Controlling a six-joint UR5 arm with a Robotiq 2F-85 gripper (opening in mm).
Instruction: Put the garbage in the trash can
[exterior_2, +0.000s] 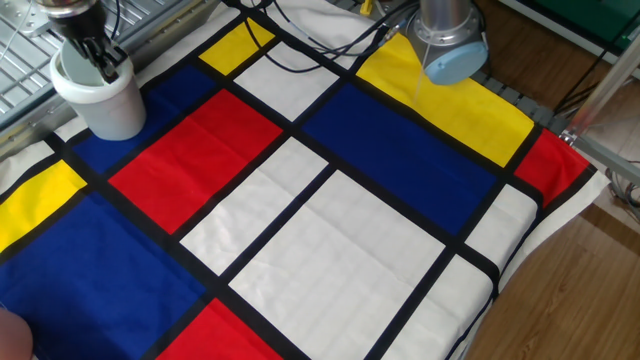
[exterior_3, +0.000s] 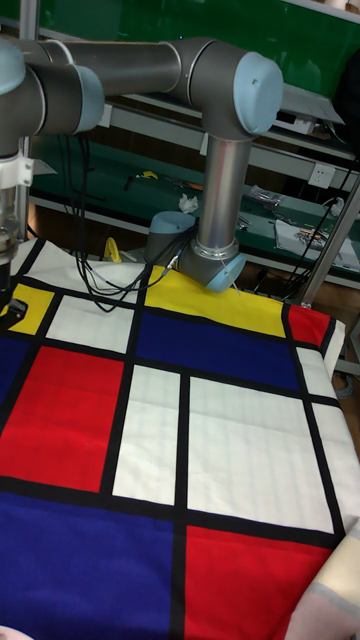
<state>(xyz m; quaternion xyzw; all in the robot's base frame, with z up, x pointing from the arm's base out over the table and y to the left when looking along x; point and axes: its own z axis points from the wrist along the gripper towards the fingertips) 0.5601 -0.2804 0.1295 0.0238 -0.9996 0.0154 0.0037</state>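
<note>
Fixed view: the trash can (exterior_2: 100, 98) stands upright at the far left corner of the table, on a blue panel of the cloth (exterior_2: 330, 230) next to a black stripe. It is a plain white cylinder with a slightly wider band round the rim, smooth, no markings visible. The mouth faces up.

The gripper (exterior_2: 103, 62) hangs directly over that mouth — dark fingertips (exterior_2: 108, 68) dip to or just inside the rim, toward its right side. The fingers sit close together, but the view is too small and cluttered to make out a gap or anything between them; cannot tell whether the pincer is released or clenched.

The garbage is not visible in either view. No white wad lies on the cloth, and the inside of the cup is hidden by the fingers and the viewing angle.

Tall fixed view: the arm (exterior_3: 215, 160) rises from its base at the back edge of the table, then reaches left across the frame — grey tubes, light blue joint caps. The cup falls outside this picture; only a dark part of the tool shows at the left edge.

Cloth: red, blue, yellow and white rectangles divided by black bands, lying flat, with black cables (exterior_2: 300, 40) trailing over the far edge.
</note>
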